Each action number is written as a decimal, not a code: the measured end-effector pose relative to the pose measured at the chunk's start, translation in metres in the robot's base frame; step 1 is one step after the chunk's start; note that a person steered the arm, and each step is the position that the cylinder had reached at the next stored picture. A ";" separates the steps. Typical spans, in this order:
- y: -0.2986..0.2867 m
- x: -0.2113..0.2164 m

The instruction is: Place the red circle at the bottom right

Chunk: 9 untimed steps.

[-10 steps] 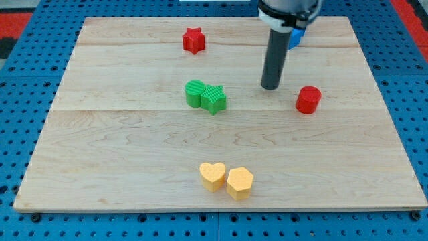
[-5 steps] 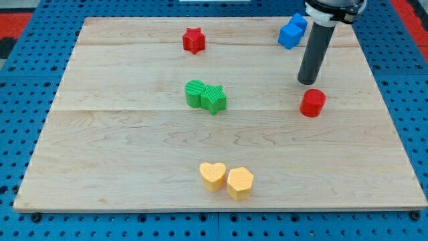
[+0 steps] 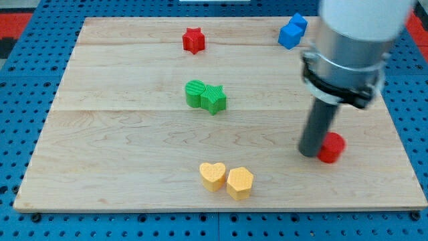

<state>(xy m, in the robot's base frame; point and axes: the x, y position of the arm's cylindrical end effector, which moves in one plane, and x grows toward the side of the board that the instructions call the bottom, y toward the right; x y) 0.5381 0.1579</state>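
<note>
The red circle (image 3: pixel 331 147) sits in the lower right part of the bench (image 3: pixel 100 154), short of the corner itself, with bare wood between it and both the right edge and the bottom edge. The arm's tip (image 3: pixel 309 152) touches the circle's left side, so the rod stands just to the view's left of it; there is no claw on this arm, only the rod, so nothing is being gripped. Judging by this, the task is well along but not finished: the circle looks to need a further push down and to the right. Farther off lie the yellow heart (image 3: pixel 213 176) touching a yellow hexagon (image 3: pixel 239 183), two touching green blocks (image 3: pixel 205 96), a red star (image 3: pixel 193 40) and blue blocks (image 3: pixel 292 30).
</note>
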 end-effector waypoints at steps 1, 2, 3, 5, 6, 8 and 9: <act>-0.005 -0.027; 0.012 -0.043; 0.060 0.002; 0.061 -0.060; 0.118 -0.005; 0.080 0.079; 0.044 0.041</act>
